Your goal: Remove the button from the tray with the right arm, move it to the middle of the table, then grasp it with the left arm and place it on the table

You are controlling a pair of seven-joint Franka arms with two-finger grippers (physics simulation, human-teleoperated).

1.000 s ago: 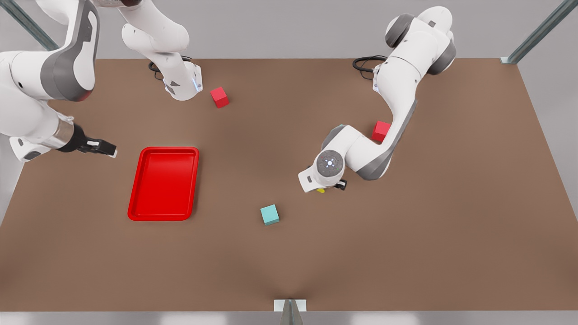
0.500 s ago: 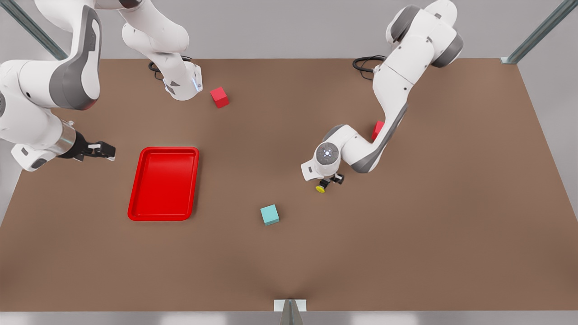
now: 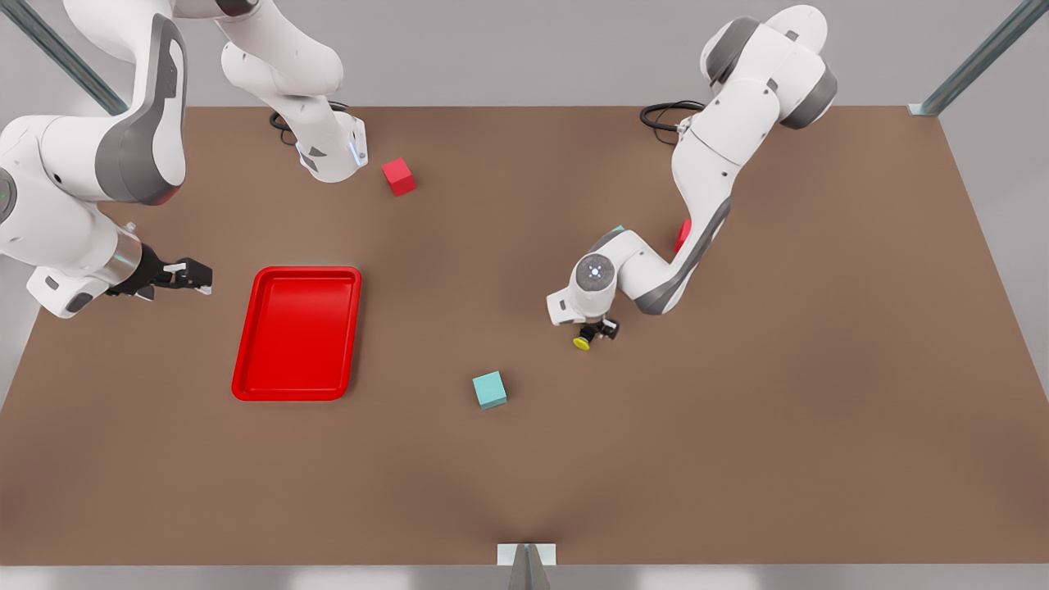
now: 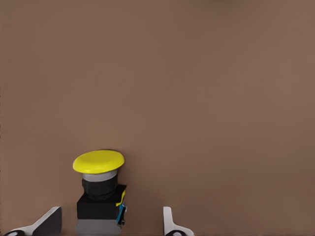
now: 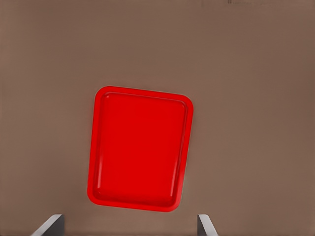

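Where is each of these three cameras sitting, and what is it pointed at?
Front view: above the table, looking down at both arms, the tray and cubes.
Left wrist view: on the left arm, looking at the button between the open fingertips of the left gripper.
Right wrist view: on the right arm, looking at the tray past the open right gripper.
Shared: front and left wrist views share the button; front and right wrist views the tray.

No readable text, labels, brands or numbers anywhere I can see; nothing legible on my arms, the table surface or anything resting on it.
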